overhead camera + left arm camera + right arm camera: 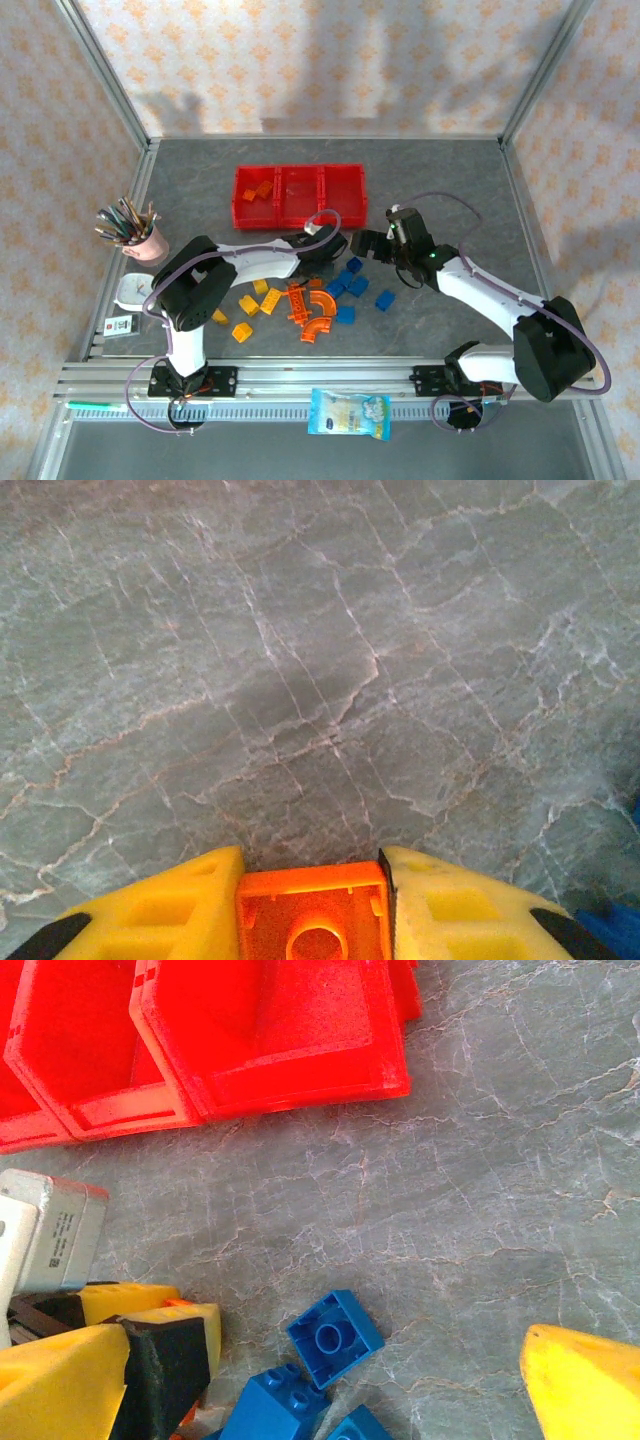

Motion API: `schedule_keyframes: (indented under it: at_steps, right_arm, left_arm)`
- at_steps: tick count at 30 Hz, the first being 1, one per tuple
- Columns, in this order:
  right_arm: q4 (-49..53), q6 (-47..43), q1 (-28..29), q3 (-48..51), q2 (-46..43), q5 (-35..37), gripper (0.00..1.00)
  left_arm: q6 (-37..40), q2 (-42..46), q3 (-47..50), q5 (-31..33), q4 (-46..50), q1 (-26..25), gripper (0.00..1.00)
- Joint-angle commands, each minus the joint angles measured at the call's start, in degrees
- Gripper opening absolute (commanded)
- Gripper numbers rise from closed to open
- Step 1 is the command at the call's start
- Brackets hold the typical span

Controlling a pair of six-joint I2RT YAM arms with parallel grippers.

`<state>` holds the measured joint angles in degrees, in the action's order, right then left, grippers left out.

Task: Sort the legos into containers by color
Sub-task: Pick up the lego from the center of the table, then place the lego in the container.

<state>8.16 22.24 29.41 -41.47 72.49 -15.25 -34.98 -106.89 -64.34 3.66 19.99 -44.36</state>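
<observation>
orange brick (313, 915): cut by bottom edge | blue bricks (268, 1410): cut by bottom edge

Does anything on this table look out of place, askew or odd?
Nothing is spilled or damaged. The one stray item is a blue-and-white packet lying on the near rail in front of the arms, unrelated to the sorting. The red bins sit upright; loose legos on the table are expected.
</observation>
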Motion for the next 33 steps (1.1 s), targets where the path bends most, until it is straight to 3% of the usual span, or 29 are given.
schedule_keyframes:
  at_steps: [1,8,14,20,25,29,33]
  right_arm:
    - [0.6,-1.4,-0.4,-2.1,0.2,0.0,1.00]
    - [-1.5,-0.6,0.4,-5.1,2.7,-2.2,1.00]
    - [-5.1,1.6,3.8,-8.6,6.9,-0.4,1.00]
    - [-7.2,2.3,4.4,-11.5,10.1,0.3,1.00]
    - [-6.8,1.3,4.4,-13.1,11.0,1.8,1.00]
    - [-5.4,0.7,4.4,-14.1,11.3,2.3,1.00]
    - [-4.8,-0.1,4.5,-14.2,10.6,2.7,1.00]
  left_arm:
    - [-1.3,3.8,0.3,3.1,0.1,2.3,0.34]
    - [-0.4,12.7,1.3,6.7,0.6,7.8,0.34]
    - [3.2,15.6,-1.0,10.9,-0.6,17.5,0.34]
    - [6.3,8.3,-8.8,11.1,-4.5,26.5,0.34]
    - [8.8,-1.4,-19.0,11.7,-4.4,29.7,0.35]
    - [10.6,-8.4,-26.5,11.6,-1.5,30.7,0.45]
    - [11.8,-10.0,-29.9,12.1,0.9,30.8,0.54]
